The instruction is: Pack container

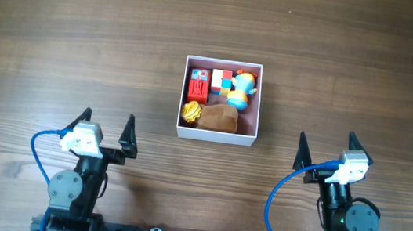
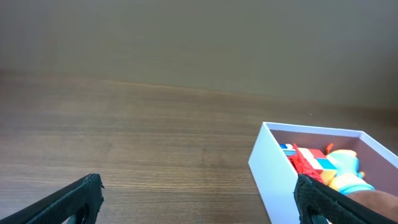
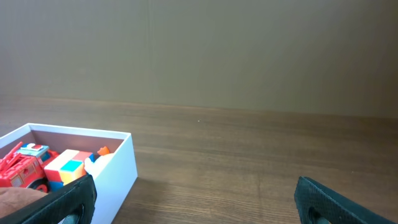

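Observation:
The container (image 1: 215, 138), a shallow square white box with a pink inside, sits at the table's middle. It holds a red toy truck (image 1: 198, 85), a coloured block (image 1: 222, 82), a blue and yellow toy (image 1: 240, 90), a yellow toy (image 1: 191, 113) and a brown toy (image 1: 220, 117). My left gripper (image 1: 105, 131) is open and empty, near the front edge, left of the container. My right gripper (image 1: 326, 150) is open and empty, right of it. The container shows in the left wrist view (image 2: 272, 174) and the right wrist view (image 3: 115, 168).
The wooden table (image 1: 65, 43) stretches to all sides of the container. Blue cables (image 1: 279, 195) loop beside both arm bases at the front edge.

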